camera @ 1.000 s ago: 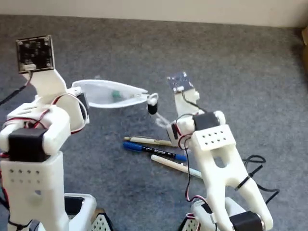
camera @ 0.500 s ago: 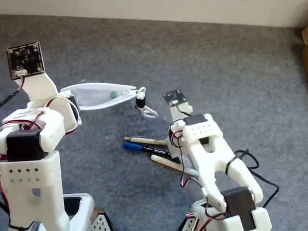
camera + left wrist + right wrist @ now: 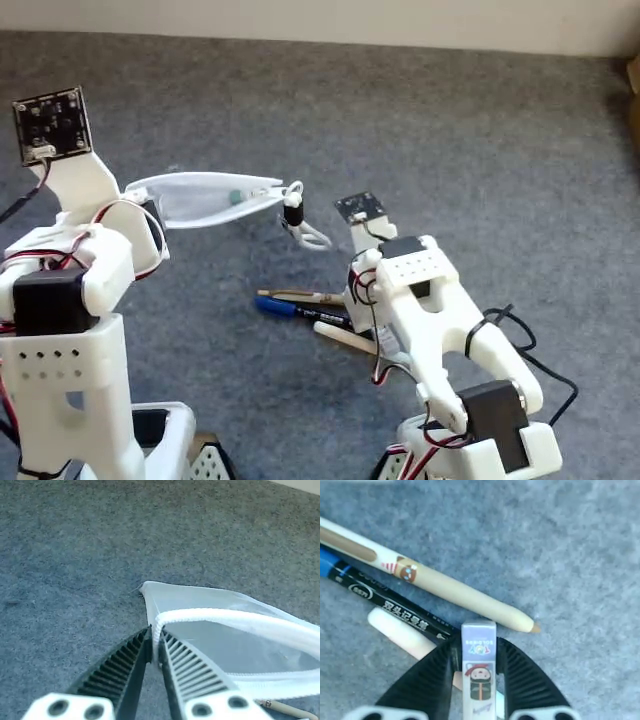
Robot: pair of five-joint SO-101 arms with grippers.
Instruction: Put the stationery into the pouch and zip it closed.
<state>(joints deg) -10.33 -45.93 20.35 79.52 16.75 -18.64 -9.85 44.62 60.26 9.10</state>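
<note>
Pouch [image 3: 205, 198] is held raised off the carpet [image 3: 480, 150], near the loose pens [image 3: 305, 305], apparently presented for loading. Left gripper [image 3: 155, 647] is pinched tight on its zipper-end corner. Right gripper [image 3: 478, 642], narrowly set, clamps a white eraser [image 3: 478, 672] just above the pens.

I log both arms as white printed shells.

Left arm [image 3: 70, 340]: a black servo [image 3: 48, 300] is set in the shell, with rows of small holes in the block nearer me. Red, white and black wires [image 3: 100, 232] run at the joint. A black square camera board [image 3: 50, 118] sits on a white bracket.

Right arm [image 3: 440, 325]: a hole grid [image 3: 415, 270] marks its plate. A second servo [image 3: 497, 412], also black, sits near the base, with a black cable [image 3: 505, 318] looped on the right. It carries a small bluish board [image 3: 360, 208].

Left gripper [image 3: 154, 639]: black ribbed fingers [image 3: 125, 662] on white mounts with screw holes.

Right gripper [image 3: 478, 641]: smooth black fingers [image 3: 427, 680].
</note>
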